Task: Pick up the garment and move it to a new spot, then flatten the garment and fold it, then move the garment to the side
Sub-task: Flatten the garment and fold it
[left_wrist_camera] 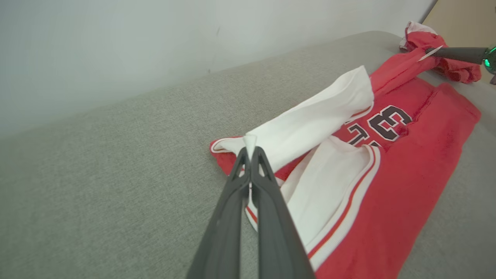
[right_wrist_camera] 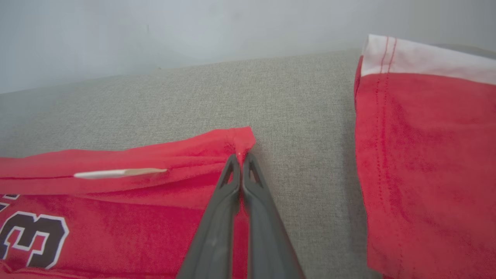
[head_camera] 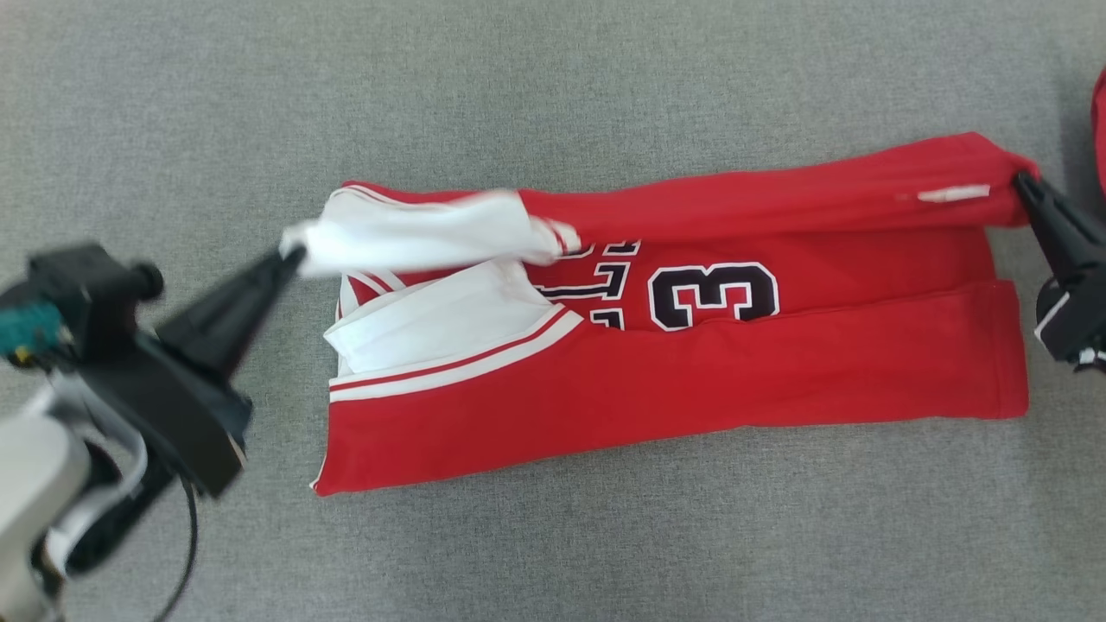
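The garment (head_camera: 674,371) is a red jersey with white sleeves and black numbers, lying lengthwise on the grey surface with its near long edge folded over the middle. My left gripper (head_camera: 292,255) is shut on the white sleeve end (left_wrist_camera: 250,140) at the jersey's left, holding it lifted. My right gripper (head_camera: 1022,183) is shut on the red hem corner (right_wrist_camera: 240,141) at the far right. The far long edge (head_camera: 778,194) between the two grips is raised and stretched, with a white tag (right_wrist_camera: 116,173) showing on it.
A second red garment with a white band (right_wrist_camera: 426,155) lies just right of the jersey's hem, at the head view's right edge (head_camera: 1099,130). Grey fabric surface (head_camera: 553,86) spreads all around, with a pale wall behind it in the wrist views.
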